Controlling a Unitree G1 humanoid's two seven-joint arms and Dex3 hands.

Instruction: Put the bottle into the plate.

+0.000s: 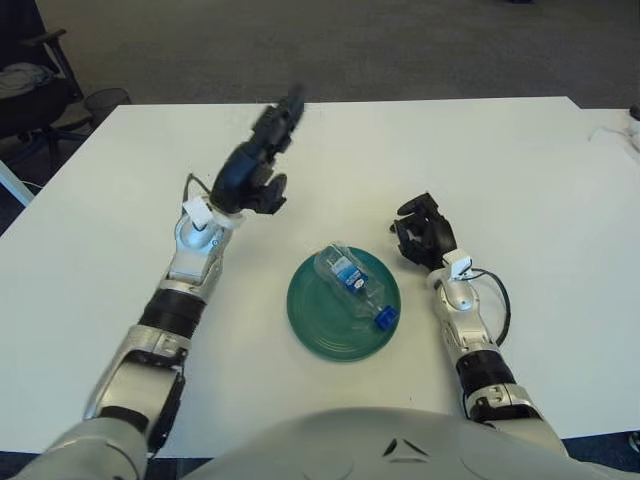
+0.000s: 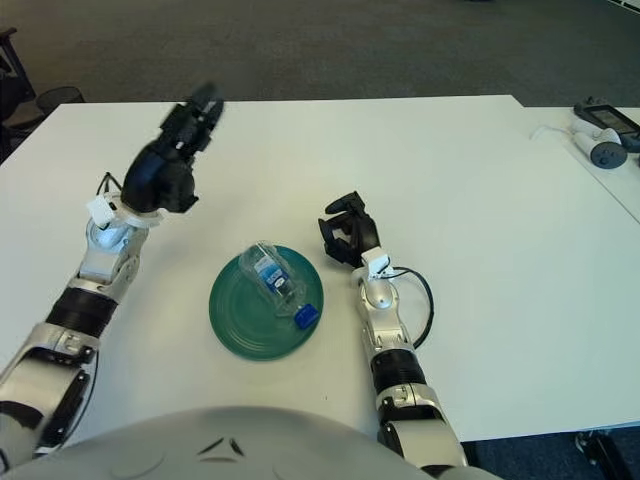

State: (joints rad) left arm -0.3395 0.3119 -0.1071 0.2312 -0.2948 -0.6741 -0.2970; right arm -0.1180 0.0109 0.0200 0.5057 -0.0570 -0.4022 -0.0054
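Left hand (image 1: 262, 150) raised, empty, fingers spread; bottle (image 1: 355, 285) lies diagonally in plate (image 1: 310, 320), cap toward robot's right.

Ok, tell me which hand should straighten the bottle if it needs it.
Right. The right hand shows close beside the green plate, where the bottle lies on its side, blue cap toward the robot. The left hand is raised, farther off over the table.

A clear bottle (image 1: 355, 285) with a blue cap and label lies on its side in the round green plate (image 1: 318, 325), cap toward me.
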